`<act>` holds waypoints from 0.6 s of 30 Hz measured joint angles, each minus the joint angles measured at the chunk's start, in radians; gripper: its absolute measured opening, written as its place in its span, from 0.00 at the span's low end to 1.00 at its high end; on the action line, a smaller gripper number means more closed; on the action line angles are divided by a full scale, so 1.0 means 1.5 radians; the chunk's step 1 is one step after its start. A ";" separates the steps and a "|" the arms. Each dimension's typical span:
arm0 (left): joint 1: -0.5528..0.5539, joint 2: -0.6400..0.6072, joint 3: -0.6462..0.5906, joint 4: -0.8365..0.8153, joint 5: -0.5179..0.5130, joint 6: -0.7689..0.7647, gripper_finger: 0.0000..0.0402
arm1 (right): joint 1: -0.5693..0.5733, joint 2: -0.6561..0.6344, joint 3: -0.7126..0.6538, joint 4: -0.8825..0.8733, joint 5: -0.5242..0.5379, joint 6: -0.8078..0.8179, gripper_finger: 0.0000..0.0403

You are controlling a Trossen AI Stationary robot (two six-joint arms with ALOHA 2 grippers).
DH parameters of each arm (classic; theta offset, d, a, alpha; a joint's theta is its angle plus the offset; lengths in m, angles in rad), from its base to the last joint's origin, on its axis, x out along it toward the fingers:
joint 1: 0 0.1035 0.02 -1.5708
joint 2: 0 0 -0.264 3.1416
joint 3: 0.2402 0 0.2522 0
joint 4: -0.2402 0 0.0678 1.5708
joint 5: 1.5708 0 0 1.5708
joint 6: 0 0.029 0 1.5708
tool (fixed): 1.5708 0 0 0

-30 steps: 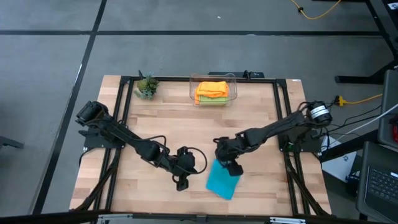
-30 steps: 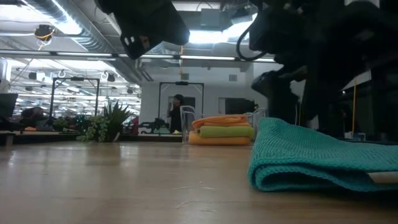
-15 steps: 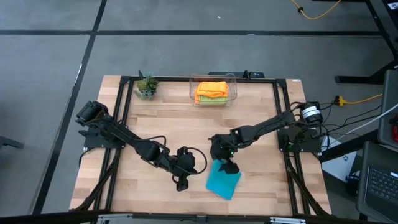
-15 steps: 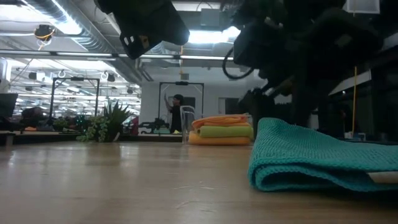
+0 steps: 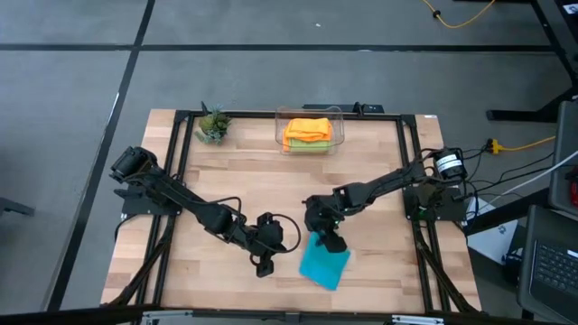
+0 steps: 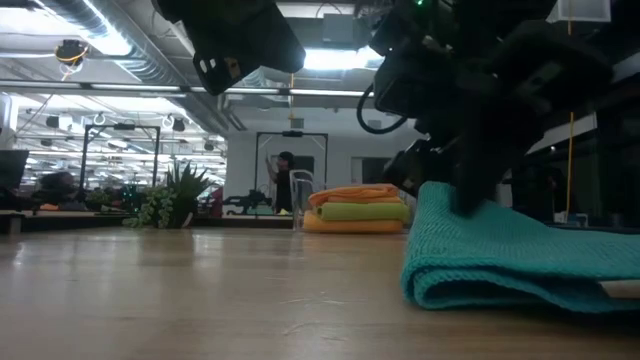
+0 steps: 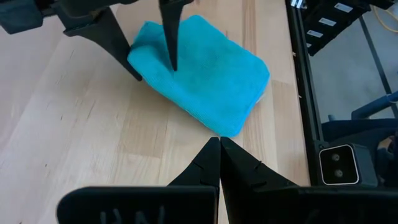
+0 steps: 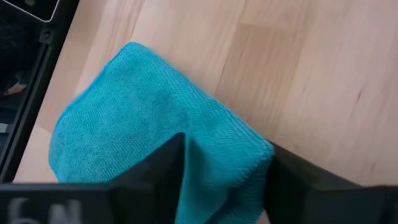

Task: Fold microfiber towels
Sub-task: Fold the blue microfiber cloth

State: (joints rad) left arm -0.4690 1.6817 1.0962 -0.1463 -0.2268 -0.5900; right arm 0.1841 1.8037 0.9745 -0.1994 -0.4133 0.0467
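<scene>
the right gripper (image 5: 327,236), low in the frame's middle, straddles the teal towel's (image 5: 323,262) edge; pinching only one layer could undo the fold. left gripper (image 5: 263,262) clenched, empty.

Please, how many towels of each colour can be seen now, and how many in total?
Teal towel, folded on the table: 1
Orange towel, on top of the stack in the clear bin: 1
Lime green towel, under the orange one: 1
Orange towel, at the bottom of the stack: 1
Total: 4
</scene>
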 joint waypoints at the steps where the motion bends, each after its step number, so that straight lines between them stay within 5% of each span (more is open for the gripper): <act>1: 0.000 0.000 0.000 0.000 0.000 0.000 0.00 | 0.000 0.000 0.000 0.001 0.000 0.000 0.44; 9: 0.000 0.000 0.000 0.000 0.000 0.000 0.00 | 0.000 0.000 0.000 -0.004 0.000 -0.002 0.04; 18: 0.001 0.000 0.000 0.000 -0.041 -0.001 0.00 | 0.000 0.000 0.039 -0.051 0.024 0.017 0.02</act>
State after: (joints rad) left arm -0.4673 1.6817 1.0962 -0.1463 -0.2876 -0.5916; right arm 0.1841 1.8042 1.0328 -0.2754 -0.3780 0.0726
